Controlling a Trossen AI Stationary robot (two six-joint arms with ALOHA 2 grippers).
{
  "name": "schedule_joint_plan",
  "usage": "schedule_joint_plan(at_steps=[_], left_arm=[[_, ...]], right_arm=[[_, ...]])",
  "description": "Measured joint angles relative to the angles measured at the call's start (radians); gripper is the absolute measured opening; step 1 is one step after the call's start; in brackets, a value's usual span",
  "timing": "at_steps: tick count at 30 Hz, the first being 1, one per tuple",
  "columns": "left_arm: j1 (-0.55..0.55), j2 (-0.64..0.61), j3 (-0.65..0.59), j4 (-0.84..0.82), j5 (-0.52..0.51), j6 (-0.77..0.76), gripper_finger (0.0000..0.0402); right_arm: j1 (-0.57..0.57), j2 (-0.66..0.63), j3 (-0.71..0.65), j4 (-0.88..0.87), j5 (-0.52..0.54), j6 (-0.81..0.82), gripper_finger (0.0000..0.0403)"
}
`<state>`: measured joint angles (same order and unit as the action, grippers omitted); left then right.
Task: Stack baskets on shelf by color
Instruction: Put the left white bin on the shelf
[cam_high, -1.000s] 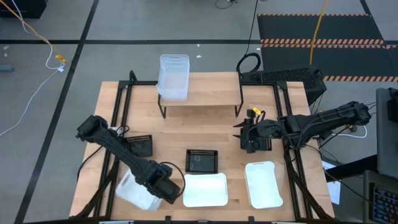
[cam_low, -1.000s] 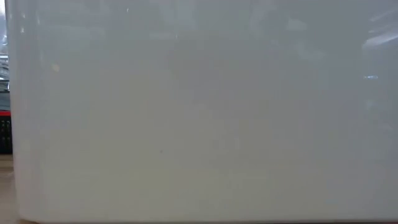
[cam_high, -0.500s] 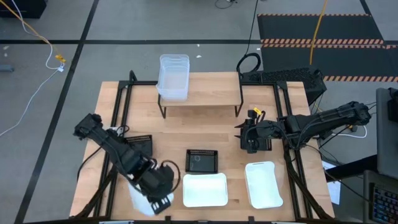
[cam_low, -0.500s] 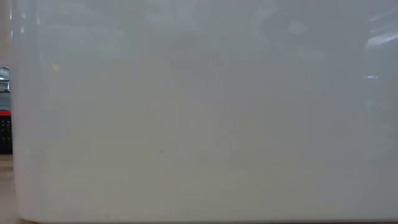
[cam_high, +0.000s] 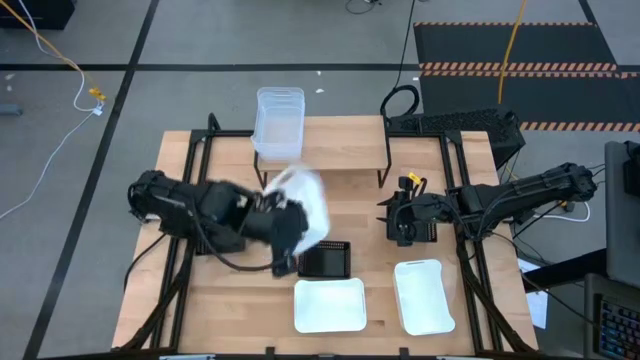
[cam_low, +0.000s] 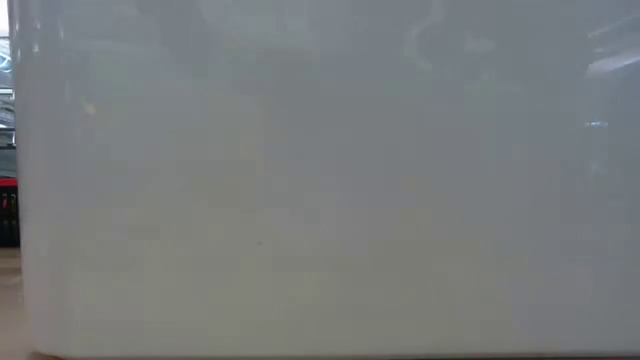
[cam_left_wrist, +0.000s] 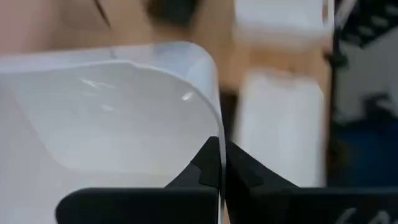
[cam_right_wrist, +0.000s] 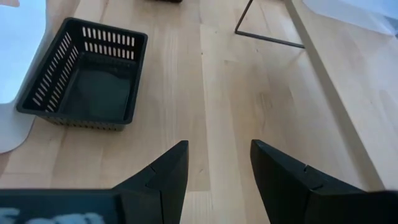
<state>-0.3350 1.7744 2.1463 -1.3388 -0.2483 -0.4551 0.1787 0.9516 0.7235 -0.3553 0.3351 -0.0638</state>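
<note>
1. Your left gripper (cam_high: 285, 225) swung its white basket (cam_high: 305, 205) from the table's near-left up toward the shelf (cam_high: 330, 155).
2. Jaws clamped on its rim; right gripper (cam_right_wrist: 217, 165) open, idle.
3. Fast swing risks slipping.

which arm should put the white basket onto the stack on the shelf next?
Left. Its tool is already shut on the rim of a white basket, held in the air just in front of the shelf, near the clear stack. The right tool is open, holding nothing, over bare table.
</note>
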Motion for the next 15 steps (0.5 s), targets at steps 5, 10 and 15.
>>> schedule_joint_plan(at_steps=[5,10,15], left_arm=[[0.082,-0.001,0.071,0.227,-0.147,0.451,0.0002],[0.203,0.001,0.072,0.462,-0.152,0.785,0.0007],[0.411,0.061,0.073,0.425,-0.027,0.793,0.0004]], right_arm=[[0.000,0.000,0.000,-0.033,-0.001,0.007,0.0169],[0.000,0.000,0.000,-0.041,0.000,0.010,0.0169],[0.000,0.000,0.000,-0.041,0.000,0.009,0.0169]])
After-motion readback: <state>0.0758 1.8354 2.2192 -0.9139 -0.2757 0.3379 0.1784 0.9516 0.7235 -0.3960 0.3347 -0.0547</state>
